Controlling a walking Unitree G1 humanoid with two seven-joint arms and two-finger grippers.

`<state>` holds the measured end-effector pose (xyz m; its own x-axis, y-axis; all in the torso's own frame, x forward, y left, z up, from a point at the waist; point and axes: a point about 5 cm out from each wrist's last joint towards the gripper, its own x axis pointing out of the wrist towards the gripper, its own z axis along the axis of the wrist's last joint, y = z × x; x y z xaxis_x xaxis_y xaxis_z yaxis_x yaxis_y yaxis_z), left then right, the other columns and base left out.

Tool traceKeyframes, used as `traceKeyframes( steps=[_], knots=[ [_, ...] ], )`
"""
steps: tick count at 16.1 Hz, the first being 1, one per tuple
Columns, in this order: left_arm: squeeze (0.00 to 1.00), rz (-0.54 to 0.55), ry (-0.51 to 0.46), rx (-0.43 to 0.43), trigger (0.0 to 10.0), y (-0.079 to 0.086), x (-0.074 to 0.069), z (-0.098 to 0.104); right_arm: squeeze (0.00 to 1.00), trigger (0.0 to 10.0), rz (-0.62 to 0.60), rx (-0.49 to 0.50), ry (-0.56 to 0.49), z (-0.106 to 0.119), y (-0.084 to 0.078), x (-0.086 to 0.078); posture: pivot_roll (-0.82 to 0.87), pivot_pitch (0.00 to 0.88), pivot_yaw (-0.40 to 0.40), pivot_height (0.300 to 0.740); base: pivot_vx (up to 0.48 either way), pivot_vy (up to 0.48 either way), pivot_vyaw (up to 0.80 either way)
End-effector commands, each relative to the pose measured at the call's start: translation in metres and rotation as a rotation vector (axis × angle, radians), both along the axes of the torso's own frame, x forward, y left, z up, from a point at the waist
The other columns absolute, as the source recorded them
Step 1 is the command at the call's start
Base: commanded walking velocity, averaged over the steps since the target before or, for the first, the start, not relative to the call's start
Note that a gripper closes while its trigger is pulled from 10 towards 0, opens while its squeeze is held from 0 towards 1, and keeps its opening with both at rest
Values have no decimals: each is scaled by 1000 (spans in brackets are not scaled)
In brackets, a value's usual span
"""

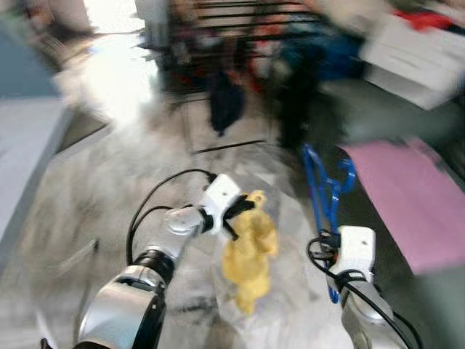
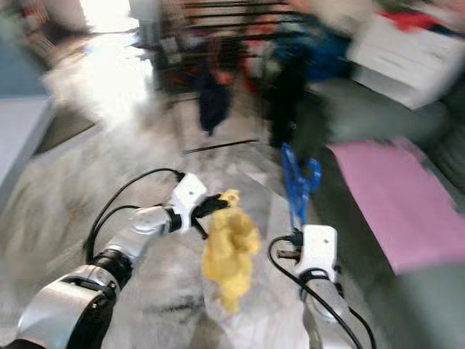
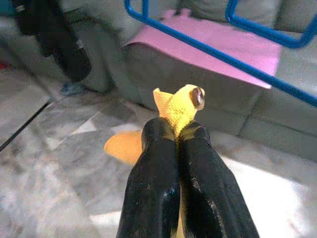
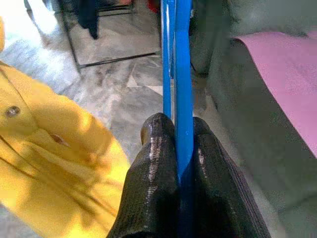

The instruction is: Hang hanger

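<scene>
right claw (image 4: 176,148) clamped tight on the blue hanger (image 1: 325,185), whose long axis runs up and forward from the fingers, over the floor (image 1: 109,196). left claw (image 3: 176,136) pinched shut on a yellow garment (image 1: 249,251) hanging limp just left of the hanger. dark rack (image 1: 240,29), blurred, lies ahead; likely target, nearer the right arm's line.

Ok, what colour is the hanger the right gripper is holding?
Blue: the hanger is clamped in the right gripper, clearest in the right wrist view.
</scene>
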<state>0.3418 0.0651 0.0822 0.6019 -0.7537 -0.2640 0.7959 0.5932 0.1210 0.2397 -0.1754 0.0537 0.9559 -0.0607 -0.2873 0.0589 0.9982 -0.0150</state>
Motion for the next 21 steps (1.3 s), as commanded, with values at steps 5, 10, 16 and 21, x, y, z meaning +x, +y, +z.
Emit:
traceKeyframes(
  steps=[5, 10, 16, 21],
  knots=[
    [0, -53, -30, -22, 10000, -15, 0, 9, 0, 10000, -13, -33, -22, 7, -3, 3, -40, 0, -30, 740, 0, 345, -160],
    [0, -61, -53, -66, 10000, -20, -2, 12, 0, 10000, 0, -48, -38, 10, 0, 8, -35, 0, -19, 740, 0, 52, 0],
    [0, -77, -50, -132, 10000, -31, -9, 10, 0, 10000, 68, -82, -42, 10, 7, 6, -35, 0, -30, 740, 0, -94, 219],
    [0, -74, -40, -136, 10000, -32, -10, 8, 0, 10000, 75, -83, -37, 8, 8, 6, -38, 0, -36, 740, 0, -367, 562]
  ],
)
